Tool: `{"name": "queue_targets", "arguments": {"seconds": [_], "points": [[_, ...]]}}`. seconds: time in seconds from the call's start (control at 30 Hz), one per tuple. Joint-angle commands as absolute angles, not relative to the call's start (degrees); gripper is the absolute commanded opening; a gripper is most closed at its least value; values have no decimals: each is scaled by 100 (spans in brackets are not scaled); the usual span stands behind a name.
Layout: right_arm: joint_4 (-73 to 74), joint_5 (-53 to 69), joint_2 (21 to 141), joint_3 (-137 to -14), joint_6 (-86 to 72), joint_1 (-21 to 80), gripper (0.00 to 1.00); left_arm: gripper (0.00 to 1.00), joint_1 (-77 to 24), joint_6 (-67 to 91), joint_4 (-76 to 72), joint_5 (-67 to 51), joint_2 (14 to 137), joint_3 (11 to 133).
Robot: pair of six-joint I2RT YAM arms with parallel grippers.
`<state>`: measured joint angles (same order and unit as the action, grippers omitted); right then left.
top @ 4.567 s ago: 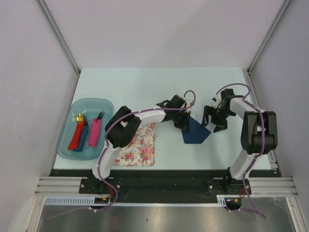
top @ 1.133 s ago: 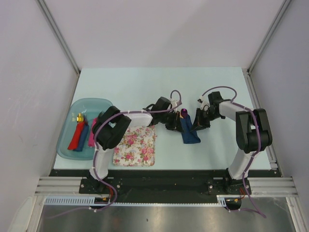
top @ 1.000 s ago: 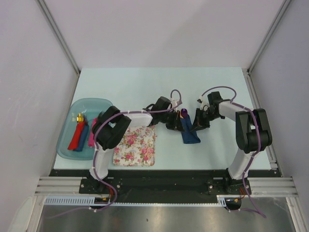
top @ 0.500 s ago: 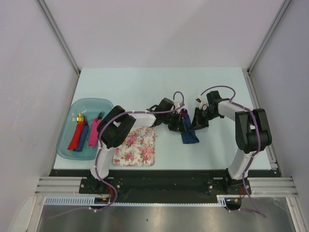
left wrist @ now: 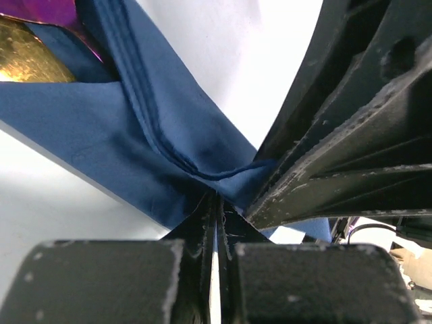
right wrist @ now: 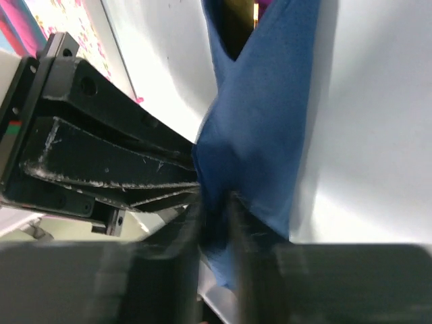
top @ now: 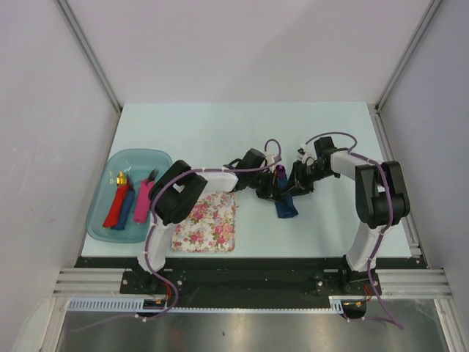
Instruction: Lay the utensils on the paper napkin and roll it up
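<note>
The navy paper napkin (top: 286, 206) lies folded into a narrow bundle at the table's middle. From its far end pokes the purple spoon (top: 279, 171). In the left wrist view the napkin (left wrist: 101, 128) wraps the purple spoon (left wrist: 40, 10) and the gold utensil (left wrist: 27, 54). My left gripper (top: 270, 189) (left wrist: 216, 200) is shut, pinching a napkin fold at its tips. From the right, my right gripper (top: 294, 186) (right wrist: 216, 202) meets the same bundle (right wrist: 263, 135). Its blurred jaws stand slightly apart, and napkin paper lies between them.
A pink-and-white floral mat (top: 209, 224) lies just left of the bundle. A teal tray (top: 139, 154) at the far left holds chunky red (top: 115, 209), blue (top: 126, 207) and pink (top: 143, 202) pieces. The two grippers almost touch each other.
My right gripper's jaws have parted after being shut on the napkin. The left gripper has closed fully on the fold. The bundle has become narrower.
</note>
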<state>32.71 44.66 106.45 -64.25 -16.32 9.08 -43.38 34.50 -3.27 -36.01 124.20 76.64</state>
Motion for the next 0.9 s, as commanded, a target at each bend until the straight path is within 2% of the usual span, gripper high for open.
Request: {"name": "queue_targets", "arguments": {"seconds": [0.0, 0.1, 0.33, 0.4, 0.53, 0.73, 0.87], "points": [[3532, 4343, 10530, -6583, -1574, 686, 42, 1, -4386, 3313, -132, -3454, 12524, 7770], [3787, 3930, 10398, -6522, -1310, 607, 57, 1, -4386, 3331, -149, -3463, 12533, 7761], [4017, 3340, 10362, -6328, -818, 606, 63, 1, -4386, 3322, -167, -3480, 12559, 7805], [4034, 3069, 10397, -6284, -713, 606, 72, 1, -4386, 3322, -167, -3489, 12560, 7813], [4069, 3084, 10520, -6144, -624, 458, 72, 1, -4386, 3313, -167, -3498, 12560, 7822], [3938, 3893, 10486, -6064, -729, 44, 53, 1, -4377, 3296, -158, -3489, 12542, 7787], [3745, 4401, 10284, -6100, -983, 44, 24, 1, -4377, 3296, -167, -3489, 12542, 7778]]}}
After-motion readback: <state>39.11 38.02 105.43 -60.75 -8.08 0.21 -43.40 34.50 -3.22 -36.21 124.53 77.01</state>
